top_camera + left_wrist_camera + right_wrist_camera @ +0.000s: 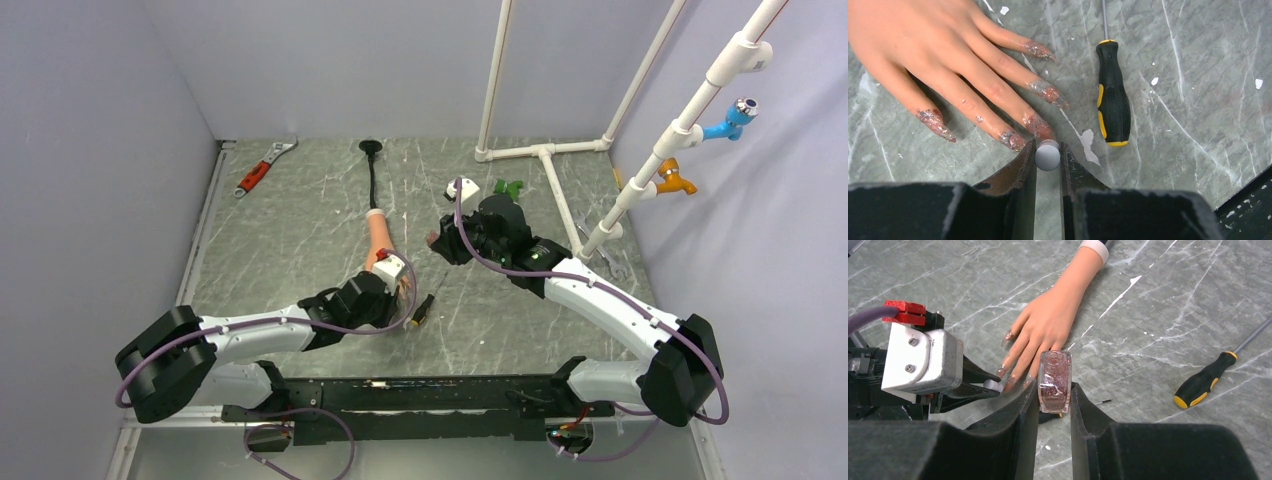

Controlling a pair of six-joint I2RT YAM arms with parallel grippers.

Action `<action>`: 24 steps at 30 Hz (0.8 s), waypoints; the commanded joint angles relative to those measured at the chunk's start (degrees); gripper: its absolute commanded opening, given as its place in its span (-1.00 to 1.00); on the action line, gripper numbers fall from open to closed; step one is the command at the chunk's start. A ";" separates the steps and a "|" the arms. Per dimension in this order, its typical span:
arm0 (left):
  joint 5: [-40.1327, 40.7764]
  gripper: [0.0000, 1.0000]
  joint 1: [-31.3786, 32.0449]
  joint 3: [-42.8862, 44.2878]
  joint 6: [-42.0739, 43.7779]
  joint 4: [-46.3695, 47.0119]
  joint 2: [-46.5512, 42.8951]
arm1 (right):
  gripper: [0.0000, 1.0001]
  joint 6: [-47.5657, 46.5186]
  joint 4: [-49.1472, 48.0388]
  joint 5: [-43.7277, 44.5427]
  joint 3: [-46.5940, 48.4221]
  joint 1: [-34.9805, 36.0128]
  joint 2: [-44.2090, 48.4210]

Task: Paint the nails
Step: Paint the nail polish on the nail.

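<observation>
The peach mannequin hand (379, 240) lies palm down mid-table, its black stalk (372, 175) pointing away. In the left wrist view its nails (1048, 93) are smeared with reddish glitter polish. My left gripper (1048, 148) is shut on a round pale grey brush cap (1047, 155), right at the tips of the middle fingers; the brush itself is hidden. It also shows in the top view (405, 297). My right gripper (1054, 388) is shut on the glass polish bottle (1054, 375), filled with reddish glitter and held above the table near the fingertips, and shows in the top view (438, 243).
A black-and-yellow screwdriver (1113, 95) lies just right of the hand's fingers (423, 308). A red-handled wrench (260, 172) lies far left. A white pipe frame (545, 155), a green object (511, 187) and spanners (600, 252) are at the right.
</observation>
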State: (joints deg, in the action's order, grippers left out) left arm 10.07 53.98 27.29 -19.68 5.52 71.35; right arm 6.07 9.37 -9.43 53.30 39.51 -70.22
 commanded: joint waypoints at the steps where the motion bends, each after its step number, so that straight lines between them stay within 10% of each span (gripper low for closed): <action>1: -1.77 -1.00 0.51 -0.01 -0.91 2.70 -1.03 | -1.00 0.44 -3.08 -0.75 0.51 -0.25 1.41; 24: 1.40 -1.00 0.85 4.86 0.73 -1.74 0.08 | -1.00 0.44 -2.87 -0.59 0.40 -0.22 1.60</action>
State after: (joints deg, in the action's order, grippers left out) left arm 9.54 54.59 29.80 -19.55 4.51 70.76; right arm 6.07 9.37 -9.52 53.30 39.51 -70.22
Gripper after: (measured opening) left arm 0.208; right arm 0.268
